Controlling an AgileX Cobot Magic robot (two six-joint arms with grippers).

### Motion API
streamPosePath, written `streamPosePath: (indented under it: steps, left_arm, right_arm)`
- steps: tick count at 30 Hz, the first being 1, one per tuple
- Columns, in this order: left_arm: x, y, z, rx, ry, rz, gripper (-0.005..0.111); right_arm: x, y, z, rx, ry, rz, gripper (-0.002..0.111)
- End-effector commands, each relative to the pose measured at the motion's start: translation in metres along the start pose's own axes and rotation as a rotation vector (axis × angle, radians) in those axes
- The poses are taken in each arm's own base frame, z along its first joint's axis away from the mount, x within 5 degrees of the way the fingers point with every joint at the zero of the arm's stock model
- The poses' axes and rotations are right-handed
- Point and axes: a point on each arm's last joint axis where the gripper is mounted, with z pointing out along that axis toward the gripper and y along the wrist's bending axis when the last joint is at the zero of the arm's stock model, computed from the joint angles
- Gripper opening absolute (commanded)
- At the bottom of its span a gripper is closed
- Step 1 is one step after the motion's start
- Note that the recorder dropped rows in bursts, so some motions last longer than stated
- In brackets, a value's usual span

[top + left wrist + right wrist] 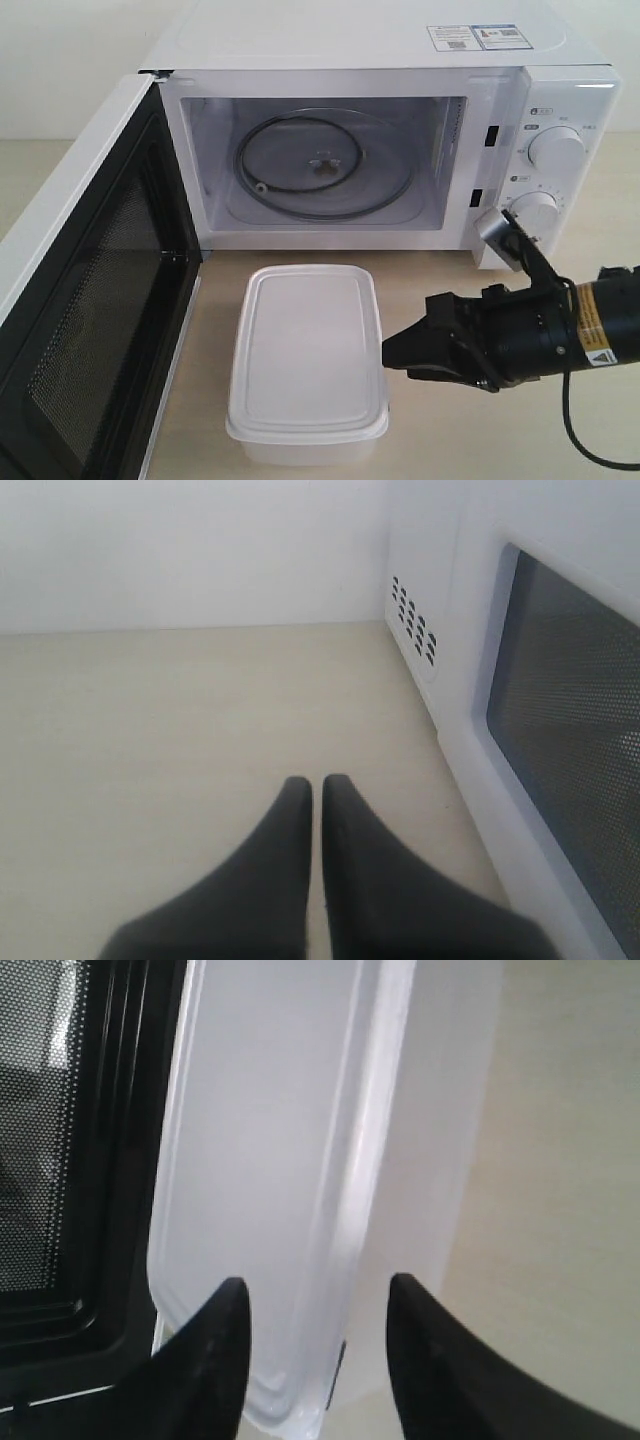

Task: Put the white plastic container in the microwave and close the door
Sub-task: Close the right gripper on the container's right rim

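Observation:
The white plastic container stands on the table in front of the open microwave, lid on. The door hangs wide open at the left, its mesh window facing inward. My right gripper hovers just right of the container, open, nothing between its fingers. In the right wrist view the container lies just ahead of the open right gripper, beside the door's dark frame. My left gripper is shut and empty over bare table, outside the door.
The microwave cavity holds a glass turntable. Two round dials sit on the right panel. The beige table runs right of the container. The microwave's vented side wall shows in the left wrist view.

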Motion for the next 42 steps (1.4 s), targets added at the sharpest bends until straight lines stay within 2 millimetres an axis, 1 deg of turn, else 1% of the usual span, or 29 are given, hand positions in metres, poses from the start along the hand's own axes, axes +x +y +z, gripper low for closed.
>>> streamPosePath:
  steps: [1, 3, 4, 8, 11, 14, 16, 18, 21, 24, 28, 42]
  left_arm:
    - [0.001, 0.0, 0.0, -0.002, 0.0, -0.01, 0.004]
    - [0.001, 0.0, 0.0, -0.002, 0.0, -0.01, 0.004]
    - [0.001, 0.0, 0.0, -0.002, 0.0, -0.01, 0.004]
    - [0.001, 0.0, 0.0, -0.002, 0.0, -0.01, 0.004]
    - [0.001, 0.0, 0.0, -0.002, 0.0, -0.01, 0.004]
    - [0.001, 0.0, 0.0, -0.002, 0.0, -0.01, 0.004]
    - [0.001, 0.0, 0.0, -0.002, 0.0, -0.01, 0.004]
    - [0.001, 0.0, 0.0, -0.002, 0.0, -0.01, 0.004]
    - [0.001, 0.0, 0.0, -0.002, 0.0, -0.01, 0.004]
    - [0.001, 0.0, 0.0, -0.002, 0.0, -0.01, 0.004]
    - [0.001, 0.0, 0.0, -0.002, 0.0, -0.01, 0.004]
    - [0.001, 0.0, 0.0, -0.002, 0.0, -0.01, 0.004]
  right_arm:
    - [-0.012, 0.003, 0.007, 0.008, 0.057, 0.026, 0.042]
    - [-0.012, 0.0, 0.011, -0.011, 0.09, 0.055, 0.042]
    - [-0.01, -0.006, 0.016, -0.003, 0.111, 0.071, 0.042]
    - [-0.008, -0.011, 0.019, 0.0, 0.128, 0.074, 0.042]
    - [-0.009, -0.011, 0.02, -0.004, 0.12, 0.082, 0.042]
    - [-0.008, -0.006, 0.02, -0.05, 0.132, 0.084, 0.042]
    - [-0.009, -0.008, 0.02, -0.025, 0.118, 0.083, 0.042]
    - [-0.008, -0.006, 0.021, -0.072, 0.133, 0.096, 0.042]
    - [-0.012, -0.007, 0.021, -0.053, 0.109, 0.1, 0.042]
    - [-0.009, -0.002, 0.023, -0.078, 0.127, 0.093, 0.042]
    - [-0.011, -0.004, 0.025, -0.044, 0.111, 0.093, 0.042]
    - [-0.011, -0.005, 0.025, -0.036, 0.111, 0.104, 0.042]
